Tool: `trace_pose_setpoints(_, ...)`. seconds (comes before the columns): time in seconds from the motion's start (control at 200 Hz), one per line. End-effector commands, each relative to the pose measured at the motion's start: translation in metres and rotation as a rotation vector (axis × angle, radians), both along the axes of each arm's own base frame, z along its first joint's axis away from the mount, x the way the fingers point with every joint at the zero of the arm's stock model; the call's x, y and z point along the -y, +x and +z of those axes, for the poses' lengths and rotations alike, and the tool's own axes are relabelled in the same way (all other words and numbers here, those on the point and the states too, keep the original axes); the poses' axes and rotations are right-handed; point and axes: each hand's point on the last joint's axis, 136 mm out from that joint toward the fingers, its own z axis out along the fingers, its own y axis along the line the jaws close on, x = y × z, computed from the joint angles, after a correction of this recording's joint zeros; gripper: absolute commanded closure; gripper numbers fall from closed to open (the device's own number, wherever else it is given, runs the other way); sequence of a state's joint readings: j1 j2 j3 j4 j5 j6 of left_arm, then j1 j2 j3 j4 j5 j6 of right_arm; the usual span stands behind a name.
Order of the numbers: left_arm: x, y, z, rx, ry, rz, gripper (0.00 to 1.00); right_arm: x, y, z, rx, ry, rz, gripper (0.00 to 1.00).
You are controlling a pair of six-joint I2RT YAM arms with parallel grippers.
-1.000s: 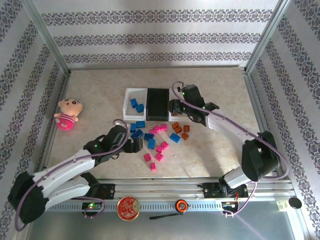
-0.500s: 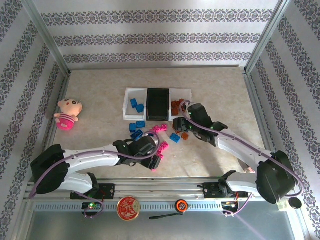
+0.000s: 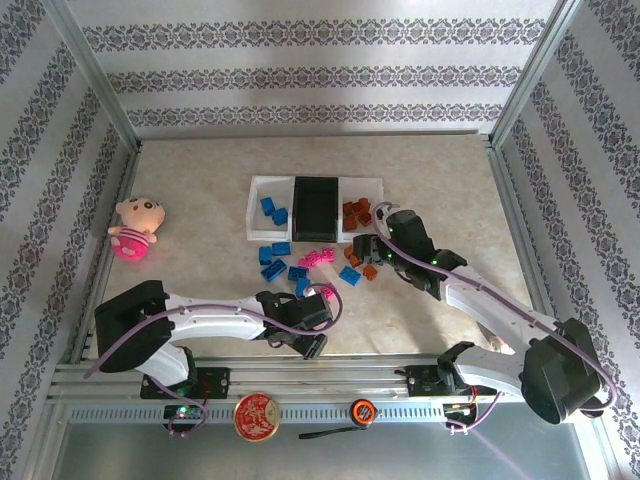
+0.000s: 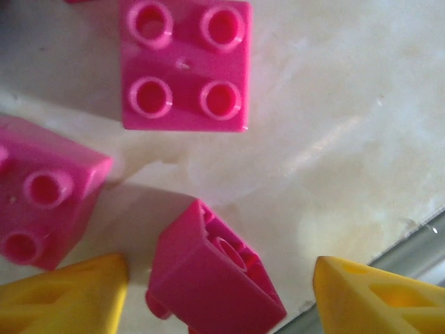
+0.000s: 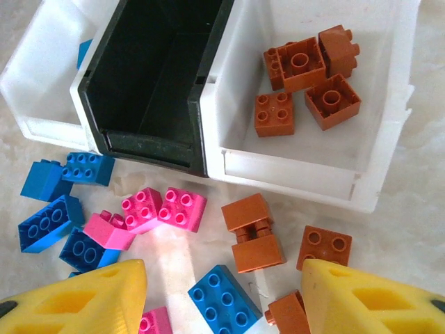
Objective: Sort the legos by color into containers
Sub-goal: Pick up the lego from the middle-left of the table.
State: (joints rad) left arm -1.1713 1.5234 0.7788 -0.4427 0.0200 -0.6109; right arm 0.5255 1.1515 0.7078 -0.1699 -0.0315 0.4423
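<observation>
My left gripper (image 4: 219,292) is low over the table near its front edge (image 3: 312,335). Its yellow fingers stand on either side of a tipped magenta lego (image 4: 208,278), open, with a small gap on each side. Two more magenta legos (image 4: 184,62) (image 4: 42,202) lie just beyond. My right gripper (image 5: 226,306) hangs open above loose orange legos (image 5: 254,233) and a blue one (image 5: 222,299), holding nothing. The containers stand in a row: left white tray (image 3: 254,210) with blue legos, black tray (image 5: 153,69), and right white tray (image 5: 306,174) with several orange legos.
Blue and magenta legos (image 3: 285,262) lie scattered in front of the trays. A pink plush doll (image 3: 135,228) lies at the left wall. The metal rail (image 3: 330,375) at the table's near edge runs close behind my left gripper. Frame posts and patterned walls enclose the table.
My left arm swept right and toward the near edge, from the blue legos to the magenta ones, its jaws narrowing. My right gripper drew back from the right white tray to the loose orange legos.
</observation>
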Motion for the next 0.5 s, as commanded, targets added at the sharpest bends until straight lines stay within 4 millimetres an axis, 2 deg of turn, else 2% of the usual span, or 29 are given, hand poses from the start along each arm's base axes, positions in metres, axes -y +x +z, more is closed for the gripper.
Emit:
trace_pose_setpoints(0.0,-0.004,0.009,0.007,0.061,0.044,0.012,0.38,0.006,-0.001,0.001,0.012,0.010,-0.018,0.38)
trace_pose_setpoints(0.255,-0.011,0.019,0.000,0.096,0.110,0.018,0.40,0.007,-0.002,-0.001,0.009,0.013,-0.015,0.39)
trace_pose_setpoints(0.415,-0.010,0.019,0.001,0.101,0.098,0.017,0.56,0.007,-0.002,-0.006,0.000,0.013,-0.018,0.39)
trace_pose_setpoints(0.495,-0.011,0.019,0.004,0.101,0.088,0.019,0.60,0.007,-0.002,-0.007,-0.001,0.014,-0.017,0.39)
